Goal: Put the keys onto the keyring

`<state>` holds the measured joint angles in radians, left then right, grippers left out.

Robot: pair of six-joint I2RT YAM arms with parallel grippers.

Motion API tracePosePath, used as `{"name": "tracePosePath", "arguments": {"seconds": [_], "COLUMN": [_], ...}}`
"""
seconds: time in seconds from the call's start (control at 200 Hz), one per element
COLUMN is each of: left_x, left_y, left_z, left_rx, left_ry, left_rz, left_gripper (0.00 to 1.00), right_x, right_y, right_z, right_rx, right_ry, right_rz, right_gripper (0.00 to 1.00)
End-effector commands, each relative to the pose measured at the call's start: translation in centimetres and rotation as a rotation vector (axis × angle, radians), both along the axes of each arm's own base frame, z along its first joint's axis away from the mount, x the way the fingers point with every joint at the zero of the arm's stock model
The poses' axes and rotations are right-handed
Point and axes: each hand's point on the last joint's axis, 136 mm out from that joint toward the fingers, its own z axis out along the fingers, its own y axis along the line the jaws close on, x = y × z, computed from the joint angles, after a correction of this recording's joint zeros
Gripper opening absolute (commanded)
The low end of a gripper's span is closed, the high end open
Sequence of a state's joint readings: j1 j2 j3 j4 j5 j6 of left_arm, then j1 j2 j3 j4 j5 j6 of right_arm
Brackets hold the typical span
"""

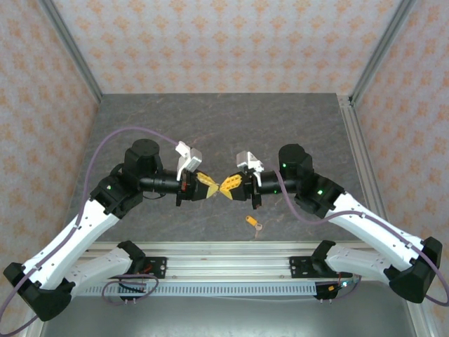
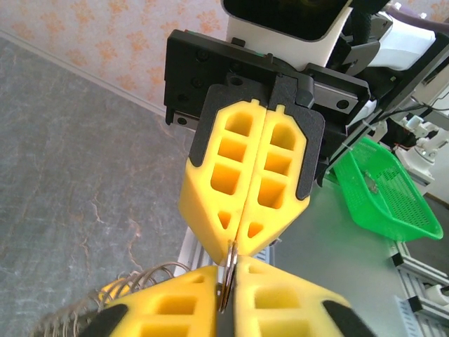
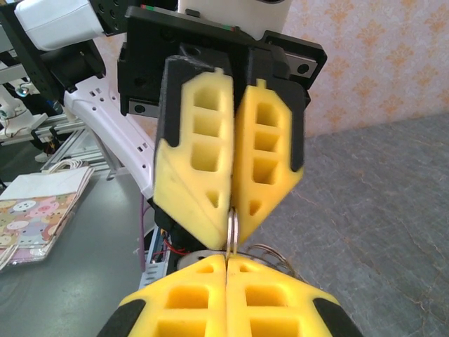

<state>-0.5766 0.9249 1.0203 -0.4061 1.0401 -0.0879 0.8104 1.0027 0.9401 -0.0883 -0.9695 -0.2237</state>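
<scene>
High above the grey table (image 1: pixel 210 126), the left claw (image 1: pixel 210 186) and right claw (image 1: pixel 226 188) meet tip to tip. The left is slightly open and the right closed, seemingly pinching the thin silvery keyring (image 3: pixel 232 228) edge-on. The tiny orange-headed key (image 1: pixel 254 222) lies apart on the table, nearer the arm bases.

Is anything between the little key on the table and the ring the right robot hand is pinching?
Nothing visible does. The key lies alone on the table, on the near side of the keyring, which the right gripper pinches, tip to tip with the left gripper.
</scene>
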Motion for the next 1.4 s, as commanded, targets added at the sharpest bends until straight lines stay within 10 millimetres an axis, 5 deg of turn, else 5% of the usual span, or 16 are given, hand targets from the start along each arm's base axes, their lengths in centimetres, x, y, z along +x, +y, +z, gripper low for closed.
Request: {"name": "tracePosePath", "arguments": {"seconds": [0.0, 0.41, 1.156, 1.261, 1.391], "left_x": [-0.8, -0.5, 0.5, 0.4, 0.3], "left_y": [0.2, 0.5, 0.3, 0.2, 0.2], "left_z": [1.1, 0.9, 1.2, 1.2, 1.1], "left_rx": [-0.013, 0.002, 0.031, 0.029, 0.032], "left_ry": [-0.023, -0.042, -0.073, -0.070, -0.067], "left_rz": [-0.020, 0.012, 0.024, 0.007, 0.003], "left_gripper": [0.16, 0.24, 0.22, 0.11, 0.10], "right_x": [-0.4, -0.2, -0.6, -0.6, -0.5], "right_y": [-0.2, -0.2, -0.3, -0.3, -0.4], "right_z": [1.9, 1.3, 1.1, 1.0, 1.2], "right_rx": [0.071, 0.061, 0.052, 0.050, 0.059], "right_ry": [-0.050, -0.041, -0.025, -0.024, -0.027], "right_rz": [0.022, 0.017, 0.041, 0.038, 0.037], "right_gripper": [0.00, 0.00, 0.00, 0.00, 0.00]}}
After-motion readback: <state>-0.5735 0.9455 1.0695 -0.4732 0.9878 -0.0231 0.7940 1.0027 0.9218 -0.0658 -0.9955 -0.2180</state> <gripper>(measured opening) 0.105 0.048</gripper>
